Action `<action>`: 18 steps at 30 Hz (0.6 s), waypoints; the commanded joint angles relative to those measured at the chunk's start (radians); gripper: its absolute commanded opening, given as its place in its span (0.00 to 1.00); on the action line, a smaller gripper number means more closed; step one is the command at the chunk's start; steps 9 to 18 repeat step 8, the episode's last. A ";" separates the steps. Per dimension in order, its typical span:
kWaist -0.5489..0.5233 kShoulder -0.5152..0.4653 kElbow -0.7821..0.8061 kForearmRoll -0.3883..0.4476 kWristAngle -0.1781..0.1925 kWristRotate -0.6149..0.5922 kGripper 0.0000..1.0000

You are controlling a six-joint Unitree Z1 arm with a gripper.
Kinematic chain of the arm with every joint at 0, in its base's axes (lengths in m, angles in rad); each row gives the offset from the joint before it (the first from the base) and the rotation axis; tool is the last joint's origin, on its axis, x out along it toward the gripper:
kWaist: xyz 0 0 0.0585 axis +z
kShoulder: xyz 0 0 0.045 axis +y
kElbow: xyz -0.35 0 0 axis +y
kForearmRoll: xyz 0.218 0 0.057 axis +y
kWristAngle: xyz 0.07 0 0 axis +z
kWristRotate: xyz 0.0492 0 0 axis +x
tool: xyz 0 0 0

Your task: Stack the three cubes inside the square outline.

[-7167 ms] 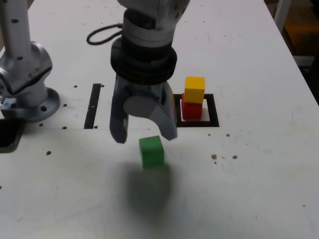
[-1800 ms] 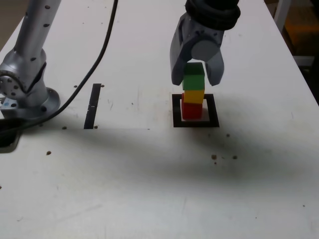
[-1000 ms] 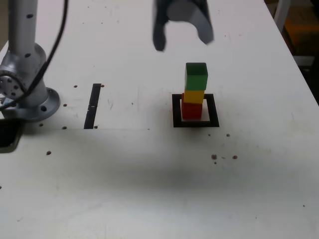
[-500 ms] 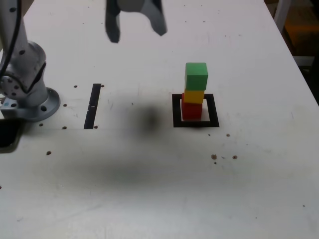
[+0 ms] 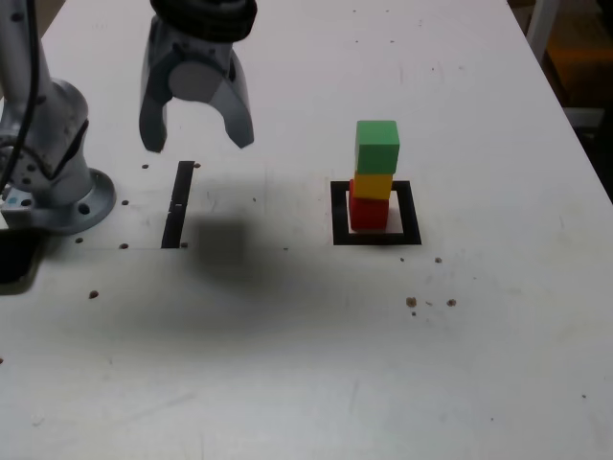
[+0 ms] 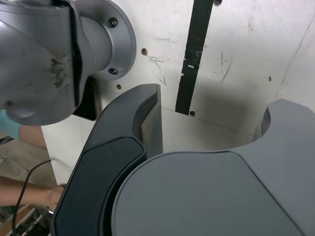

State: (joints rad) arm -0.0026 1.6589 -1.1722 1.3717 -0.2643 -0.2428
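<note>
Tabletop (image 5: 287,383) surface is marked by small dark spots along its near part, where nothing of the stack could be disturbed. Farther in, toward the exterior view's right edge, the red cube (image 5: 369,213) is framed by the square outline (image 5: 412,213), close to its left side in the exterior view. The yellow cube (image 5: 374,186) is carried on it and the green cube (image 5: 376,147) on top, set slightly toward the exterior view's right; by that overhang, the top would probably be lost first if the column were bumped. The tool (image 5: 197,142) is held open, with nothing gripped, above the tabletop near the black strip (image 5: 177,206), well apart from the cubes. The stacking is judged complete; if a low sweep back were made, the column could be clipped by a finger or snagged by the cable (image 5: 34,96). A careless knock to the tabletop could also be given by the person's hand (image 6: 55,197), seen in the wrist view.
</note>
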 commanded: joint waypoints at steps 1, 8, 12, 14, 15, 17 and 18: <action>0.001 -0.003 0.043 -0.035 -0.019 0.007 0.78; 0.001 0.031 0.164 -0.204 -0.113 0.085 0.78; 0.001 0.031 0.164 -0.204 -0.113 0.085 0.78; 0.001 0.031 0.164 -0.204 -0.113 0.085 0.78; 0.001 0.031 0.164 -0.204 -0.113 0.085 0.78; 0.001 0.031 0.164 -0.204 -0.113 0.085 0.78; 0.001 0.031 0.164 -0.204 -0.113 0.085 0.78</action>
